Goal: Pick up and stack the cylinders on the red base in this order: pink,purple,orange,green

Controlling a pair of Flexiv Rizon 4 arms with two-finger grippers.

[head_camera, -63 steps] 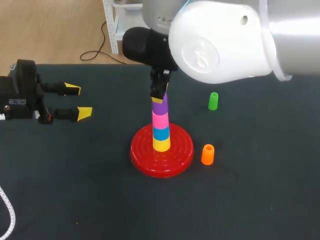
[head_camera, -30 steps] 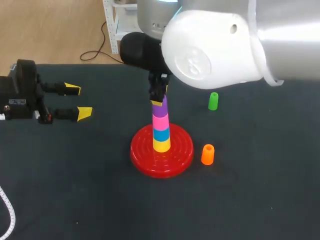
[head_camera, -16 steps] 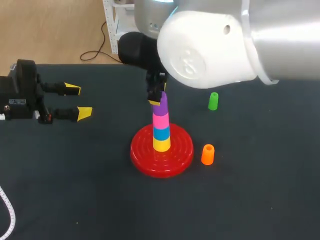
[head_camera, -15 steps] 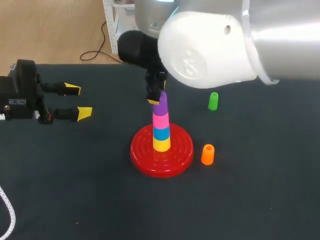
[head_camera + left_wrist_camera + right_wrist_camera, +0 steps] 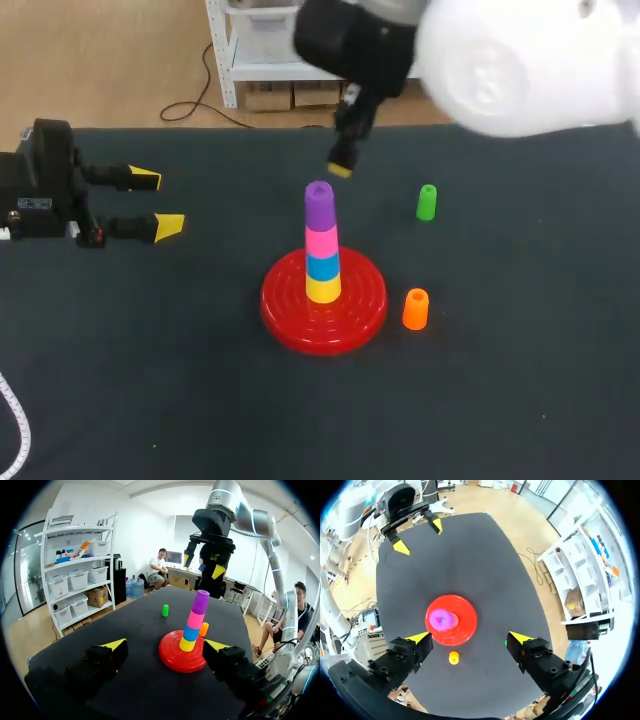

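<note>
On the red base (image 5: 285,310) stands a stack of yellow, blue, pink and purple cylinders, the purple cylinder (image 5: 318,205) on top. An orange cylinder (image 5: 415,309) lies on the table right of the base, and a green cylinder (image 5: 427,202) stands farther back. My right gripper (image 5: 345,160) hangs open high above the stack, holding nothing. From its wrist view the purple cylinder (image 5: 442,619) and red base (image 5: 465,625) lie far below the right gripper (image 5: 469,638), with the orange cylinder (image 5: 453,657) beside them. My left gripper (image 5: 150,203) rests open at the table's left, empty.
In the left wrist view the stack (image 5: 192,622) stands ahead of my left gripper (image 5: 165,645), with the green cylinder (image 5: 165,610) beyond it and the right gripper (image 5: 204,564) overhead. A white cable (image 5: 15,420) runs along the front left edge.
My right gripper has opened, let go of the purple cylinder on top of the stack, and risen up and back to the right. The left arm has not moved.
</note>
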